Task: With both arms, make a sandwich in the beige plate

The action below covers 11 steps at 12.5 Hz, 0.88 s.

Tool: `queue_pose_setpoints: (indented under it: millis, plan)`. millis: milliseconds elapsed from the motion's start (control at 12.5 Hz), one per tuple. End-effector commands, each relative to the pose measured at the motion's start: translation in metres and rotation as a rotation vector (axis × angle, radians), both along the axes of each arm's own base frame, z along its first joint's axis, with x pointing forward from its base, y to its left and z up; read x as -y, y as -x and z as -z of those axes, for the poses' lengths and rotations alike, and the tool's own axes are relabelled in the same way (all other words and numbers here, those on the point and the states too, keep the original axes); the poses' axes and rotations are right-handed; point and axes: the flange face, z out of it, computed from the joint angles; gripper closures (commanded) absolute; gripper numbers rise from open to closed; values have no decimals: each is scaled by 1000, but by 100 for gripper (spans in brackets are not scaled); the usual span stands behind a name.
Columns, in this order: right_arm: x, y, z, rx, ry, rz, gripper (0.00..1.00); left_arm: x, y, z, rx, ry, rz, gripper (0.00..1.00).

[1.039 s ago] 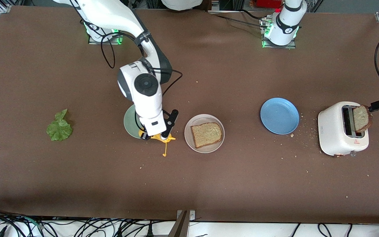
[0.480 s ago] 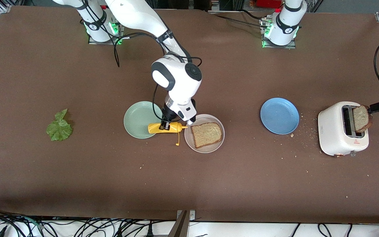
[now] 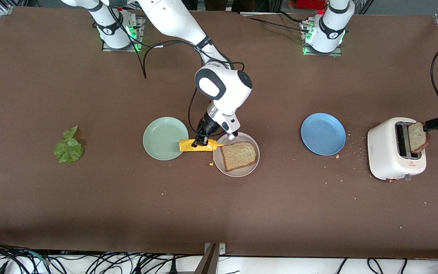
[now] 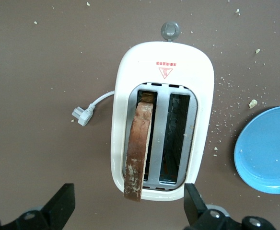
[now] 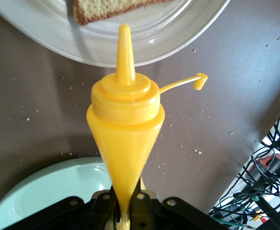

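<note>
The counter [image 3: 51,198] carries a white toaster [image 3: 395,149] at the left arm's end, one bread slice [image 4: 137,146] standing in its slot. The left claw [image 4: 128,211] hangs over it, spread wide and holding nothing, unmoved over the last second. The beige plate [image 3: 219,160] bears the other slice [image 3: 238,155]. The right claw [image 3: 200,141], clamped on a yellow squeeze bottle [image 3: 198,145], has swung from over the mint-green plate [image 3: 164,137] until the nozzle reaches the beige plate's rim. The lettuce leaf [image 3: 68,146] lies well apart, toward the right arm's end.
</note>
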Motion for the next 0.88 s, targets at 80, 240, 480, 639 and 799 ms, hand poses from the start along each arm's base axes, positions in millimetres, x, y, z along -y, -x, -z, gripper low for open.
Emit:
queue_pose_setpoints:
  millis: [80, 240, 480, 639, 799]
  plan:
    - [-7, -3, -4, 41, 23, 0, 100, 2, 0, -2, 16, 29, 19, 0]
    - [-3, -8, -9, 41, 20, 3, 100, 3, 0, -2, 16, 29, 21, 0]
    - [27, -42, -51, -12, -48, 45, 100, 5, -1, -2, 16, 29, 24, 0]
    - [62, -72, -98, -92, -160, 75, 100, 5, -1, -2, 16, 29, 24, 0]
    - [106, -101, -144, -171, -262, 74, 100, 5, -1, -2, 18, 28, 25, 0]
